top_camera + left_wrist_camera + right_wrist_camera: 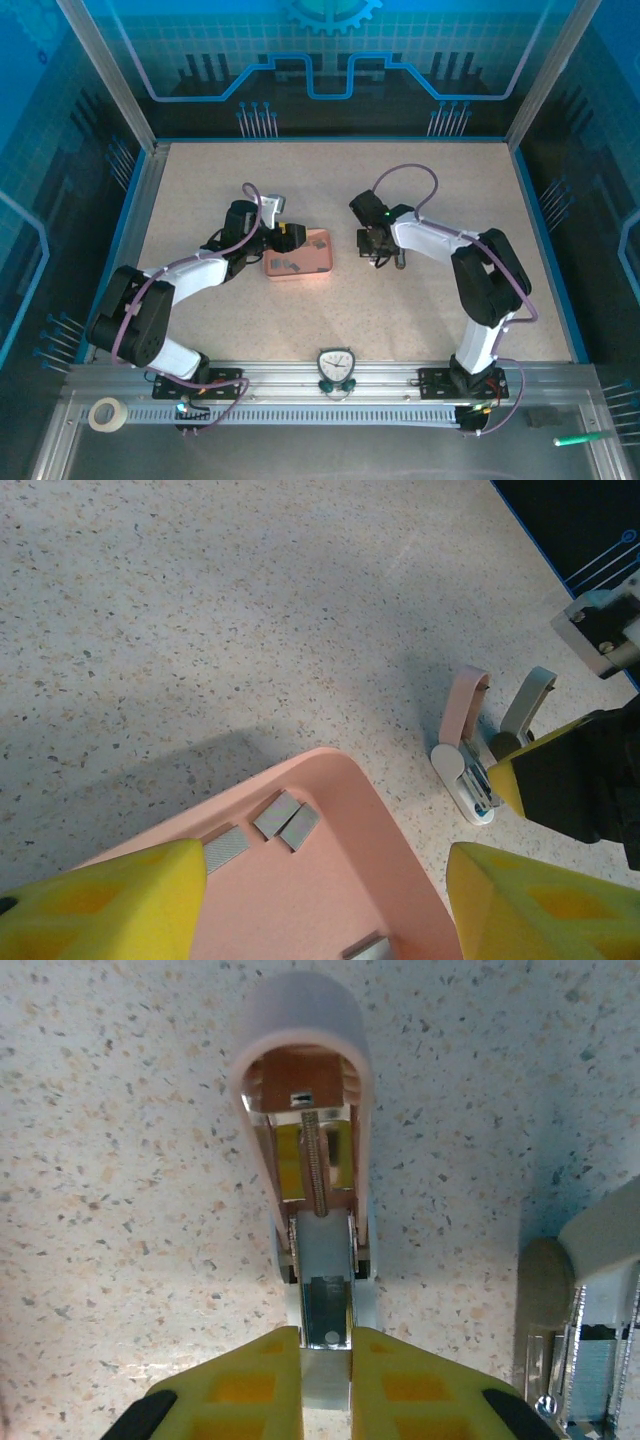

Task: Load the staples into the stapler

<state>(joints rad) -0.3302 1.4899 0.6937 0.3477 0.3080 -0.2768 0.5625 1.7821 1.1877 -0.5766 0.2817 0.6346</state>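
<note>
- From above, a salmon-pink tray [312, 266] with rounded corners sits on the pale speckled bench [450, 190]. The left tool [286, 238] is over the tray's far left edge, and the right tool [375, 248] is just right of the tray.
- The left wrist view gives what the overhead view blurs. The staples [287, 818] are short, flat, grey metallic strips lying loose inside the tray: two side by side near its far corner, one beside them, and another nearer the camera.
- In that view the left tool's yellow fingers [100, 905] stand wide apart above the tray and grip nothing.
- The same view shows the stapler [466, 765] on the bench just right of the tray. Its pale pink lid is swung up and its white base lies flat.
- The right wrist view looks straight into the stapler: a rounded matte pink lid, a thin coiled spring along the middle and a shiny metal channel in the white plastic base.
- The right tool's yellow fingers [250, 1390] are closed tight on another grey staple strip, at the near end of that metal channel.
- A second small hinged piece [590, 1330], beige and white with a chrome inset, lies on the far side of the stapler from the tray.
</note>
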